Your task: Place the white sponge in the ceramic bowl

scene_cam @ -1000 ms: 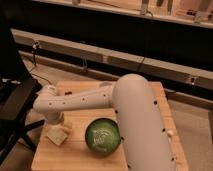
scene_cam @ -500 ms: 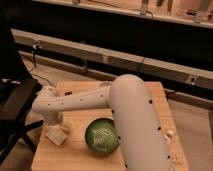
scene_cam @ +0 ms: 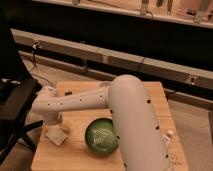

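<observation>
Arm extended over wooden counter; end effector at white sponge.

The white arm (scene_cam: 95, 100) reaches leftward across the wooden counter (scene_cam: 150, 95). The end effector (scene_cam: 55, 125) points down at the left side, directly over the white sponge (scene_cam: 56, 135), which lies on the counter. The green ceramic bowl (scene_cam: 101, 135) sits just right of the sponge, apart from it. A black chair (scene_cam: 12, 107) stands left of the counter.

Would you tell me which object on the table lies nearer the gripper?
The white sponge, directly below the gripper; the green bowl sits farther right.
</observation>
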Robot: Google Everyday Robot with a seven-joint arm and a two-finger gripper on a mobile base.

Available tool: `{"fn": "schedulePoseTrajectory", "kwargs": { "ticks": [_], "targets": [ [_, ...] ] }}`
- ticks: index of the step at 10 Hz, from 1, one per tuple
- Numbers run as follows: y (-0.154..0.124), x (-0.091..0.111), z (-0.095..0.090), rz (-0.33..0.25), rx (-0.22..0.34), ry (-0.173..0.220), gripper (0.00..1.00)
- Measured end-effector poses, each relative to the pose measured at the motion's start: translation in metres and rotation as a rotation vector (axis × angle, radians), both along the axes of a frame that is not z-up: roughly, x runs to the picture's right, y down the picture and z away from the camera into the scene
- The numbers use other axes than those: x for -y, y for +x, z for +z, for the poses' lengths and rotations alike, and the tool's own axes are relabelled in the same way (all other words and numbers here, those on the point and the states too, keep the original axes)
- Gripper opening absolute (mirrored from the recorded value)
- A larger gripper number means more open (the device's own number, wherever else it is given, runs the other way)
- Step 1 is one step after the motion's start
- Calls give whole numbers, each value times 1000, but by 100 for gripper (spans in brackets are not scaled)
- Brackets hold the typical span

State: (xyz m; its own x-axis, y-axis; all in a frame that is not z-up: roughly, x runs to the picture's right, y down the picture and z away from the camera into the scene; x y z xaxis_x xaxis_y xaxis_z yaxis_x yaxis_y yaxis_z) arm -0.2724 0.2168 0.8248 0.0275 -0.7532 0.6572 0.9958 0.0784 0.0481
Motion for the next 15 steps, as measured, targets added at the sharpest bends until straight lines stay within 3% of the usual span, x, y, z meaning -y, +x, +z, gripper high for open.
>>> {"fn": "schedulePoseTrajectory", "kwargs": {
  "ticks": [4,10,12,15],
  "targets": [
    [-8,-6,-2,-4,10,-14,80],
    [-8,-31,-5,-10,-16,-82,77],
    [-2,-36,-4,-1,-34,-97,59],
    [-11,-40,-9,-53,-54,-88,29]
  ]
}}
